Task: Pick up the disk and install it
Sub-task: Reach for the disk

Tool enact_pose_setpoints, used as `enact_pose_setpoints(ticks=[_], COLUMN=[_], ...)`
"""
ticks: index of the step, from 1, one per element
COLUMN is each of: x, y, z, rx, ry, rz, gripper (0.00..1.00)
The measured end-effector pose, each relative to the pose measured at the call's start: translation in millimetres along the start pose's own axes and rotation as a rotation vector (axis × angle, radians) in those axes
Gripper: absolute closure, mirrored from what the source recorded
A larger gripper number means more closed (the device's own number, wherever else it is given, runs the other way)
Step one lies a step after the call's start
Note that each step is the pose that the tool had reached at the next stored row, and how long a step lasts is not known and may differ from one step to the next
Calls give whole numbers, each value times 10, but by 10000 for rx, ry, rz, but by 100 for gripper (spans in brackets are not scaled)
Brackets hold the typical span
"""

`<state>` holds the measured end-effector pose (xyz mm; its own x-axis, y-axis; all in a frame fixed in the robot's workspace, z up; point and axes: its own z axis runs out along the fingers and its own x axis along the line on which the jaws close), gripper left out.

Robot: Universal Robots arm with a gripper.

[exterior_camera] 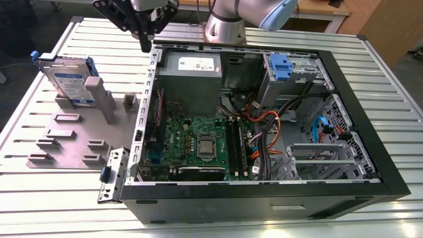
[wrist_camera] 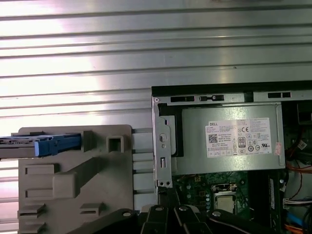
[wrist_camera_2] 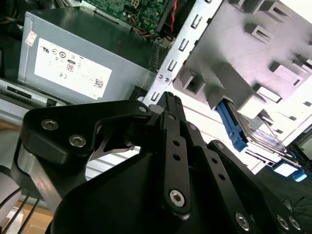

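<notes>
Exterior view: my gripper [exterior_camera: 144, 46] hangs over the far corner of the open computer case [exterior_camera: 264, 206], on the exterior view's left side of it, just beside the grey power supply [exterior_camera: 191, 67].
Jaws: drawn together tip to tip, with nothing held between them.
Disk: the disk [exterior_camera: 69, 82], silver in its blue carrier, stands on edge in a slot of the grey fixture plate [exterior_camera: 66, 136], at the exterior view's left of the case and well apart from me.
First wrist view: the disk [wrist_camera: 39, 145] lies edge-on across the fixture plate [wrist_camera: 73, 180], and the power supply [wrist_camera: 229, 139] sits inside the case wall.
Second wrist view: my gripper [wrist_camera_2: 169, 100] points toward the case rim, with the disk [wrist_camera_2: 265, 137] beyond it.
Surface: case and plate both rest on a slatted metal table [exterior_camera: 39, 198].
Inside the case: a green motherboard [exterior_camera: 198, 144] lies exposed.
</notes>
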<state>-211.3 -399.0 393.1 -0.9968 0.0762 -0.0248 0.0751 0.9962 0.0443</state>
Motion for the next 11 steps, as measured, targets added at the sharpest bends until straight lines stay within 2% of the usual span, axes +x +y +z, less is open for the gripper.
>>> enact_pose_setpoints(ticks=[11], x=[361], y=[-28], z=[2], rx=[-1], ry=[-1], rz=[1], gripper=[89])
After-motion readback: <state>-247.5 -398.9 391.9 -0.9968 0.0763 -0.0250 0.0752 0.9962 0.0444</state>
